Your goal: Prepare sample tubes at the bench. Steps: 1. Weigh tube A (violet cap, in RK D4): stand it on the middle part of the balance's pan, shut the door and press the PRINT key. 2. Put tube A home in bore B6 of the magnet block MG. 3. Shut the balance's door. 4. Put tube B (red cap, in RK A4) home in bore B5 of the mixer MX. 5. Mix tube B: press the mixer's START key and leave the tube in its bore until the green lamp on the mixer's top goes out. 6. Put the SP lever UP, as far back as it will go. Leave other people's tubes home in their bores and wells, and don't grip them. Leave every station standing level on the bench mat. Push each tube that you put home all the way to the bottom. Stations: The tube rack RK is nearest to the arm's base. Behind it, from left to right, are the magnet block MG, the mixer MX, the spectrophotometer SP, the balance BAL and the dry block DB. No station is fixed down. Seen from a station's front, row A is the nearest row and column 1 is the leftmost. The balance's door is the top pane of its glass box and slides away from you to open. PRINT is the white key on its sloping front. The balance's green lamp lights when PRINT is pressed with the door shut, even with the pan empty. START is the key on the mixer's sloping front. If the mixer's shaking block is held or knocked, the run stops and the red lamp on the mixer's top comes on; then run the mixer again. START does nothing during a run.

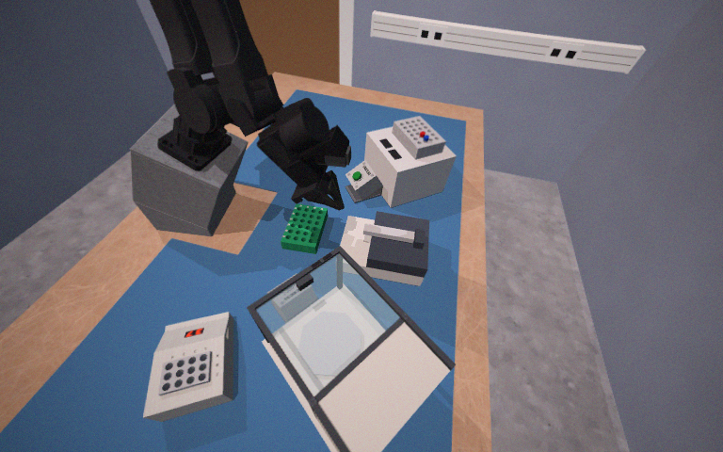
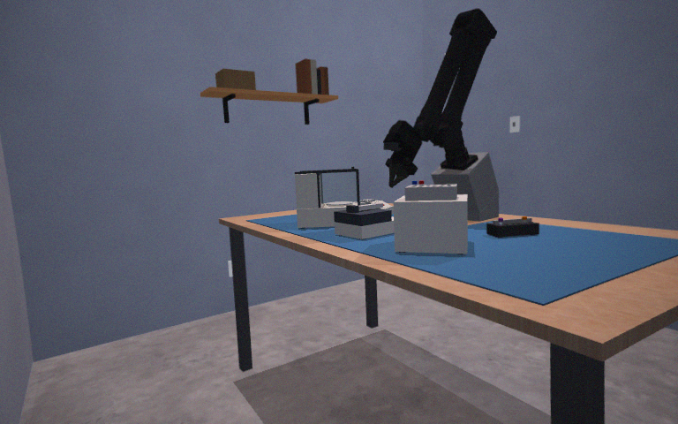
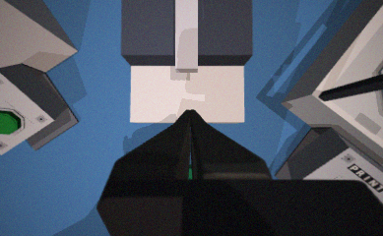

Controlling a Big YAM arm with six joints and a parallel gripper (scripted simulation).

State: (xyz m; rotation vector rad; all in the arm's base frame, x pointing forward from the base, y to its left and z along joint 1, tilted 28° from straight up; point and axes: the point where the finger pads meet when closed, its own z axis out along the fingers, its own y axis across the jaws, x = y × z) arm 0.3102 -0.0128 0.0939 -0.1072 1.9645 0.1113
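Top view showed the hand (image 1: 342, 207) (image 2: 392, 185) (image 3: 190, 117) pointing down between the green tube rack (image 1: 312, 248) and the mixer (image 1: 418, 176) (image 2: 431, 225) (image 3: 16, 34) — fingers pinched together, nothing between them. From the wrist, its tips lined up with the pale front of the spectrophotometer (image 1: 396, 262) (image 2: 363, 216) (image 3: 146, 29), but I couldn't tell how high above it they were.

The SP lever (image 1: 388, 232) (image 3: 186, 34) was lying low along the top, so it wasn't up. The mixer stood with a red cap (image 1: 422, 134) (image 2: 421, 182) and a blue cap (image 1: 426, 137) (image 2: 414, 182) showing in its shaking block, and both lamp windows (image 1: 385, 143) were dark. Pretty sure that red one was tube B, though I couldn't read the exact bore.

Over in the exterior shot, the magnet block (image 2: 512, 229) sat on the counter (image 1: 472, 223) (image 2: 621, 320) with a violet cap (image 2: 500, 220) and an orange one poking up. Violet should be tube A, bore too small to make out. The balance (image 1: 385, 380) (image 2: 306, 192) (image 3: 296, 110) had its black door handle (image 1: 304, 282) at the front edge — no tube visible on the pan (image 1: 330, 343). The dry block (image 1: 222, 389) stood nearby, its display glowing red.
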